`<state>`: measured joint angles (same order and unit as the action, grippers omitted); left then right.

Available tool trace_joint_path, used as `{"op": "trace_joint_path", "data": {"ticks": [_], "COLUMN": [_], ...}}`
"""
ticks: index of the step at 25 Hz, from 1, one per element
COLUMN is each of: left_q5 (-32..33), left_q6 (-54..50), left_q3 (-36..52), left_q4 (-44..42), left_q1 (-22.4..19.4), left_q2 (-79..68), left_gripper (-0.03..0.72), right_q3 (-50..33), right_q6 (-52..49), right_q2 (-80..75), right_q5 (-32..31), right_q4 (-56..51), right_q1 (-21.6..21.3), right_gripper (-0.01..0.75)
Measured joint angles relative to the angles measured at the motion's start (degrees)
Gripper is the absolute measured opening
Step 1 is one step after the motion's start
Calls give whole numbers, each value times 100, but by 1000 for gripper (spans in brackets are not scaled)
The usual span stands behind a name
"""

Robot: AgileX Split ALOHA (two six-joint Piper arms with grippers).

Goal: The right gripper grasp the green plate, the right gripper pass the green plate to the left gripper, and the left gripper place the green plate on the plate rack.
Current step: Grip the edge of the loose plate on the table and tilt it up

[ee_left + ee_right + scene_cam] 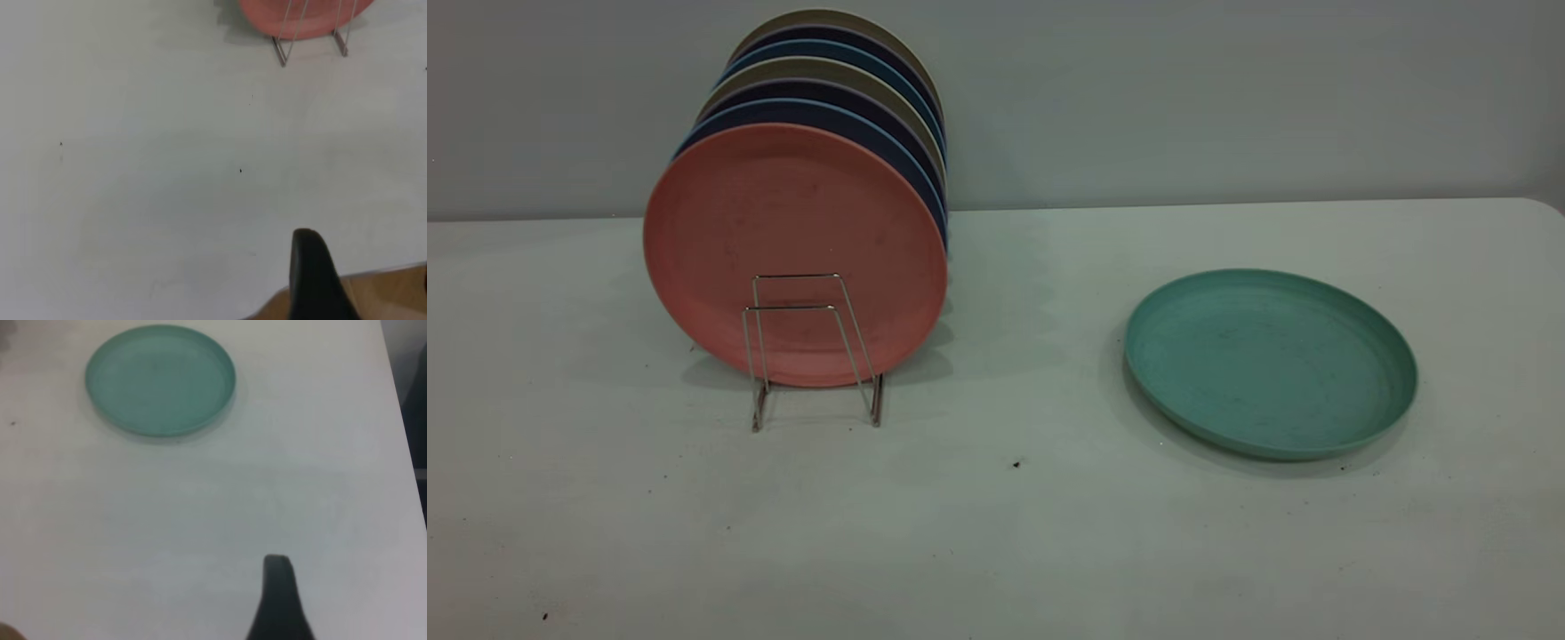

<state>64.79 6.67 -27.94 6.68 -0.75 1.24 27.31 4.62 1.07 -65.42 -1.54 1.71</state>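
The green plate (1270,363) lies flat on the white table at the right; it also shows in the right wrist view (160,380). The plate rack (811,351) stands at the left and holds several upright plates, with a salmon-pink plate (796,249) at the front. Its front loops show in the left wrist view (310,30). Neither gripper shows in the exterior view. My left gripper (367,257) hangs over the table's near edge, well short of the rack, open and empty. My right gripper (279,587) is well short of the green plate, touching nothing.
Behind the pink plate stand dark blue (818,120) and beige plates. The white table (1005,533) stretches bare between rack and green plate. The table's right edge (400,453) runs close beside my right gripper. A grey wall rises behind.
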Motion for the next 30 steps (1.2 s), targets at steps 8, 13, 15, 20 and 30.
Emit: {"op": "trace_joint_path", "data": {"ticks": [8,13,15,20,30], "left_q5": [-1007,-2029,-2316,-2889,-3282], "left_q6": [6,459,807,2062,3467], "left_q3": [-64,-64,-64,-64,-64], "left_q4": [462,1107,1576,2975,4531], "left_q1": [0,0,0,0,0], "left_q2": [-303,-1436,-2012,-3237,-4723], "left_gripper": [427,427,427,427,427], "right_q3": [49,94,94,94,317], "right_q6": [300,563,726,1737,5578], "right_q2": [-47,-1012,-1678,-3440,-7153], "right_q5": [144,1072,1519,2840,4332], "right_q4": [-31,-527,-933,-2380,-6235], "right_q1": [0,0,0,0,0], "right_gripper": [573,573,573,573,573]}}
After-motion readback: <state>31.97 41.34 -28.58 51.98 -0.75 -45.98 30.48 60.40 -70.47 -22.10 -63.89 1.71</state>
